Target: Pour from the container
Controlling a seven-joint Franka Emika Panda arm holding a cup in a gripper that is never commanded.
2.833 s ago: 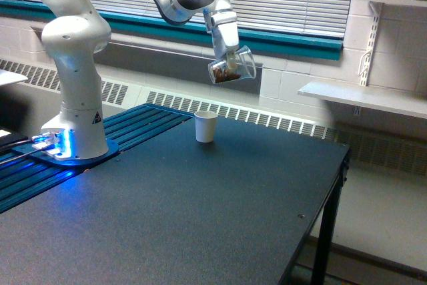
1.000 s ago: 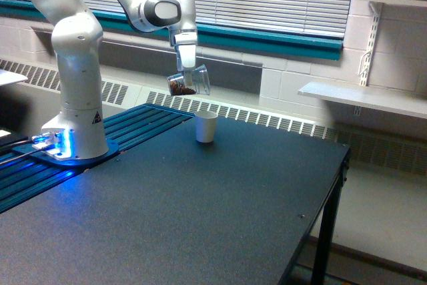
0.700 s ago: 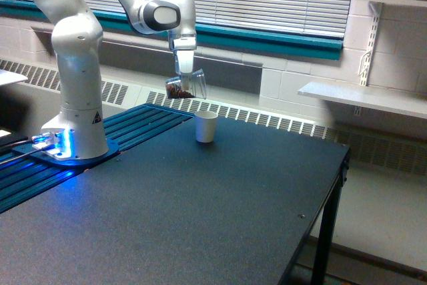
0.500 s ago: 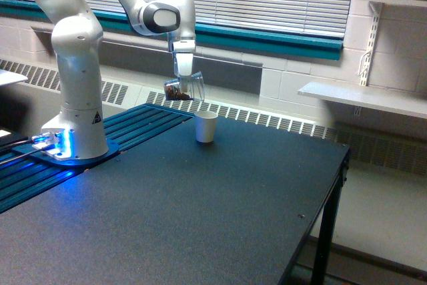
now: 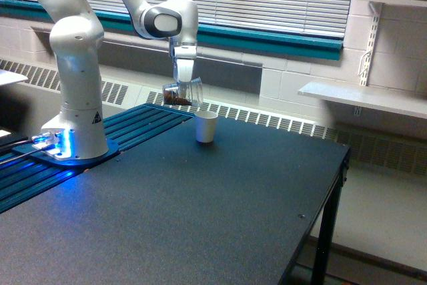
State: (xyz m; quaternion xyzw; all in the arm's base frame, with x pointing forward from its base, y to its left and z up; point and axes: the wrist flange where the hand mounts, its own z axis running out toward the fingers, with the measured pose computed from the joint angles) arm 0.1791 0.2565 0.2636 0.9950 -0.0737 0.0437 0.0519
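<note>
The container (image 5: 183,93), a small clear plastic cup with brown bits inside, hangs tipped on its side above the table, its mouth facing the exterior view's right. My gripper (image 5: 183,85) is shut on it from the side. A white paper cup (image 5: 205,127) stands upright on the dark table, just below and to the right of the container's mouth. No bits show falling between the two.
The arm's white base (image 5: 73,131) stands on a blue ribbed mat at the left. The black table (image 5: 200,211) ends in an edge at the right. Behind are a radiator, a window with blinds and a wall shelf (image 5: 363,98).
The arm has carried the container from the right to the left and lowered it toward the white cup. In the last half second it drifted slightly down.
</note>
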